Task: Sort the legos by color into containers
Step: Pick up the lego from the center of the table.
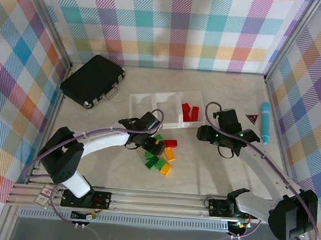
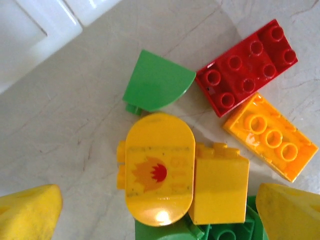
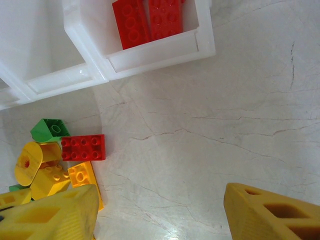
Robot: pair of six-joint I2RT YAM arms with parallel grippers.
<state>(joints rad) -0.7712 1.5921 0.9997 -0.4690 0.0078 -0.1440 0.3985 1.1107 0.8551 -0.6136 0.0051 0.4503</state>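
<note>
Pickup stage: our left gripper point(image 2: 160, 215) hung wide open, empty, over the loose bricks point(image 1: 160, 153) near the tray point(image 1: 143, 96); right gripper point(image 3: 160, 215) half-open, empty too. Next we needed one brick centred, then a close.

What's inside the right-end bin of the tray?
At least two red legos lie side by side, studs up, near the front wall of the right-end bin. No other colour shows in it from above. Anything beneath the bricks is covered.
</note>
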